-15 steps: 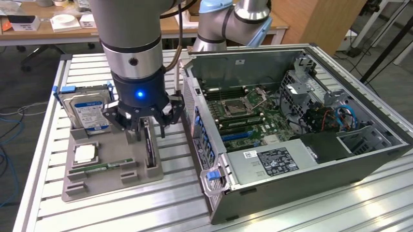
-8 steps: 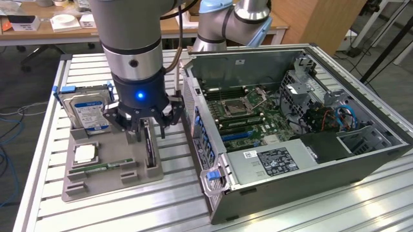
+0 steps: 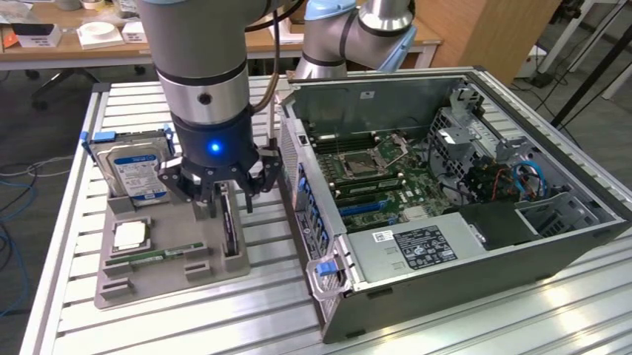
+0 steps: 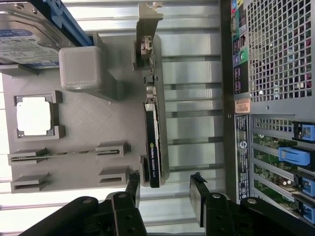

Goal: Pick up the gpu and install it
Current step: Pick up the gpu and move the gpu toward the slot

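The gpu (image 3: 230,225) stands on edge in a slot of the grey fixture tray (image 3: 168,279), its black cooler side facing away from the computer case. In the wrist view the gpu (image 4: 153,132) runs lengthwise, with its silver bracket (image 4: 149,14) at the far end. My gripper (image 3: 225,200) hangs straight over the card's end farthest from the hard drive. The gripper (image 4: 165,191) is open: its two black fingers (image 4: 134,186) stand either side of the card's label end, and the card lies closer to one finger. I see no contact.
The tray (image 4: 98,118) also holds a hard drive (image 3: 133,166), a CPU (image 3: 130,235) and a memory stick (image 3: 158,257). The open computer case (image 3: 513,244) lies close beside the tray, motherboard (image 3: 380,177) exposed. A second arm's base (image 3: 345,37) stands behind it.
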Motion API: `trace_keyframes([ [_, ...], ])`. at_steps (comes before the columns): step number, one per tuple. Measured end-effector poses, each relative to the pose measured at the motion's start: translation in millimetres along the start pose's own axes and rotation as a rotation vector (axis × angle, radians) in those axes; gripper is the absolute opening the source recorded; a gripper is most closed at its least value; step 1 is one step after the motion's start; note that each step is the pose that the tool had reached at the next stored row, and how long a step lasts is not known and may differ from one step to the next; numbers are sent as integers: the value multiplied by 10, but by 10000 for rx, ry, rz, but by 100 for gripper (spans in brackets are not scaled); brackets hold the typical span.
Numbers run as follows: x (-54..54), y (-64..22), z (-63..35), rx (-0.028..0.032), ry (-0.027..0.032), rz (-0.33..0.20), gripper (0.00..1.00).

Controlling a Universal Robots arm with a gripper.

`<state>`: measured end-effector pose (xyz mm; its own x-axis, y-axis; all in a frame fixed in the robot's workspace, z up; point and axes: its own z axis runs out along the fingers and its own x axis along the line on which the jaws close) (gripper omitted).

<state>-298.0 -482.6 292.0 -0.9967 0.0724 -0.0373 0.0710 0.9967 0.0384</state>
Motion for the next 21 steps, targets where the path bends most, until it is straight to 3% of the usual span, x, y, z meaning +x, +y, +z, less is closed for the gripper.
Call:
trace_keyframes([
  [12, 1, -1, 22, -3, -3, 0, 53],
  [18, 2, -2, 73, 0, -1, -1, 53],
  [21, 7, 37, 112, 0, -1, 6, 53],
])
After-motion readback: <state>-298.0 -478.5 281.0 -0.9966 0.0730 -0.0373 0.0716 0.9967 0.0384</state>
